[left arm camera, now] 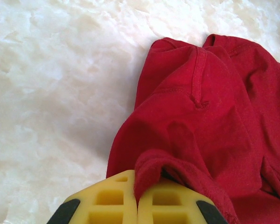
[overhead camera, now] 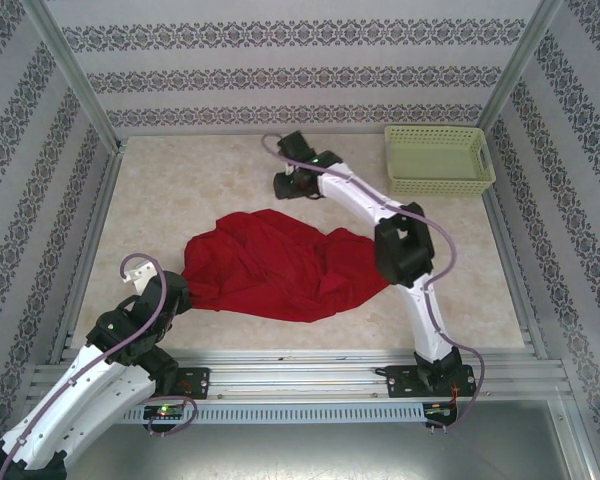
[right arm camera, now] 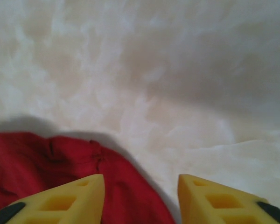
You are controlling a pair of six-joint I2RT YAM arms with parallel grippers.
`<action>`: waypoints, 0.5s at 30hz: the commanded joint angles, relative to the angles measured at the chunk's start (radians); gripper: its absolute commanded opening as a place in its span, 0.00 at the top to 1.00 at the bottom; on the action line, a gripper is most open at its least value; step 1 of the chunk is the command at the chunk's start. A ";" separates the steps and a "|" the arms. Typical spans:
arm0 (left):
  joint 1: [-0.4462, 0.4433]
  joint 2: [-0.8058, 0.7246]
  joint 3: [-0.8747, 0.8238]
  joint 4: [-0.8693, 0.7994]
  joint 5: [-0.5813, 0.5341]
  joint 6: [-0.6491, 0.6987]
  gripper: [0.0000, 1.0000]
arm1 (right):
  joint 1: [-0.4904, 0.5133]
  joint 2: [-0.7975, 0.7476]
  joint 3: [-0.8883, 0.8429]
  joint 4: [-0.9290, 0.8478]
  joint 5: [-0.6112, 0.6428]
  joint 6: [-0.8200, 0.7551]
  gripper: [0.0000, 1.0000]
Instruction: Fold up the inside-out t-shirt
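The inside-out t-shirt point(overhead camera: 280, 265) is a bright red crumpled heap in the middle of the table, with a seam point(left arm camera: 198, 79) showing in the left wrist view. My left gripper point(overhead camera: 178, 290) sits at the shirt's left edge, and its yellow fingers point(left arm camera: 107, 200) are shut on a fold of the red cloth. My right gripper point(overhead camera: 288, 188) hovers just beyond the shirt's far edge. It is open, its yellow fingers point(right arm camera: 79, 198) spread over the shirt's rim point(right arm camera: 46, 158) and bare table, holding nothing. The right arm's elbow point(overhead camera: 405, 250) covers part of the shirt's right side.
A pale green lattice basket point(overhead camera: 438, 160) stands at the back right corner. Metal frame rails point(overhead camera: 90, 250) run along the table's sides and near edge. Patterned walls close in the back and both sides.
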 commanded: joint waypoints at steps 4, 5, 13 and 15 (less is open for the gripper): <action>0.014 -0.022 -0.018 -0.026 -0.004 -0.014 1.00 | 0.043 0.112 0.099 -0.067 0.006 -0.014 0.46; 0.014 -0.024 -0.022 -0.027 -0.003 -0.017 1.00 | 0.049 0.127 0.109 -0.078 0.019 -0.015 0.44; 0.015 -0.034 -0.030 -0.040 -0.005 -0.021 1.00 | 0.056 0.224 0.192 -0.140 -0.008 -0.011 0.51; 0.016 -0.037 -0.025 -0.046 -0.013 -0.022 1.00 | 0.050 0.239 0.229 -0.157 -0.004 -0.015 0.62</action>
